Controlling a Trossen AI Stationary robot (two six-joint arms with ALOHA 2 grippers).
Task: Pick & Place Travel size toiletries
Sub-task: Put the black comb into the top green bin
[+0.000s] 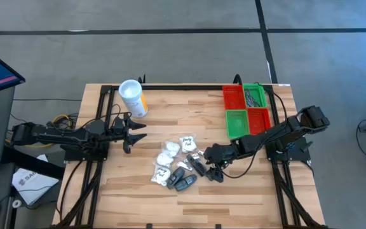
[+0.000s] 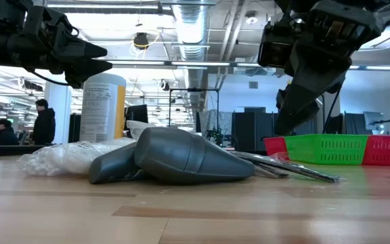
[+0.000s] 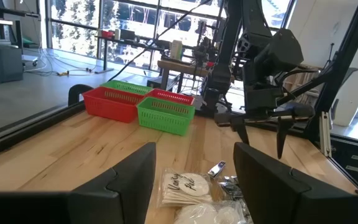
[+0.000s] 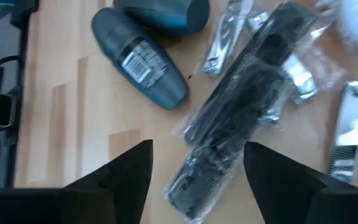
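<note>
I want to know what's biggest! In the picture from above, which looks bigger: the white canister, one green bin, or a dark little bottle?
1. White canister and green bin look about alike; I can't rank them.
2. Dark bottle, clearly smallest.

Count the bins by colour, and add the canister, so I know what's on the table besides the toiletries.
Red bins: 2
Green bins: 2
White canister with yellow label: 1
Total: 5
</note>
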